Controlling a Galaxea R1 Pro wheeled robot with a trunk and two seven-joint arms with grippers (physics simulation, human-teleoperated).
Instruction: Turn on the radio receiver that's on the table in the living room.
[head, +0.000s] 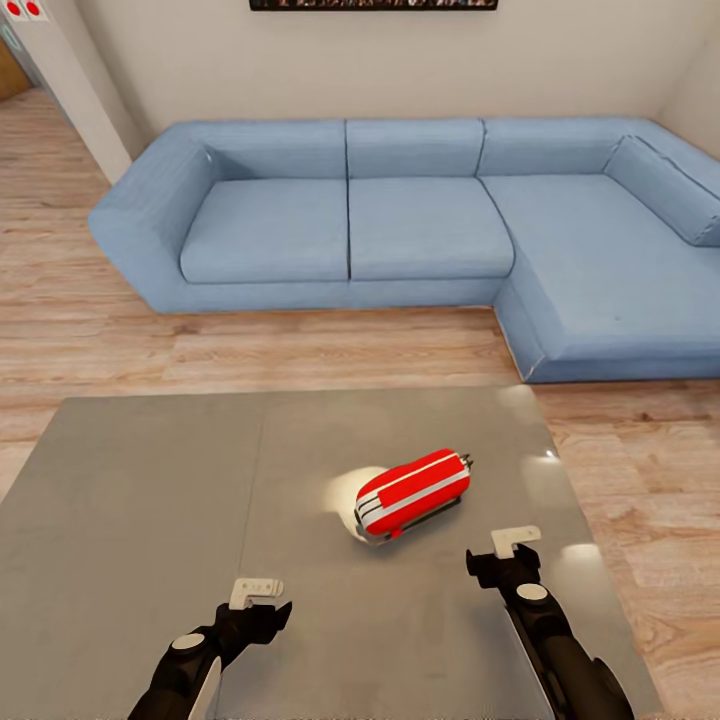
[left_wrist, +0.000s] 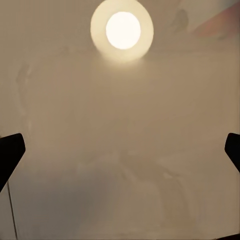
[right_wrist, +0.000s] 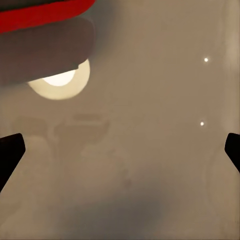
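Both arms extended forward, low; left pincer (head: 262, 600) and right pincer (head: 505, 556) spread wide, empty.

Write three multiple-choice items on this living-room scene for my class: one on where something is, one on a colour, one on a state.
1. Where does the radio receiver lie?
A. on the sofa
B. on the table
C. on the floor

2. What colour is the sofa?
A. blue
B. green
C. brown

3. How does the right gripper stand?
A. shut on the radio
B. open, holding nothing
C. pressed on the sofa

Key: 1 B, the red radio rests on the grey top of the table. 2 A, the L-shaped sofa is light blue throughout. 3 B, the right wrist view shows its fingertips wide apart with bare tabletop between them.
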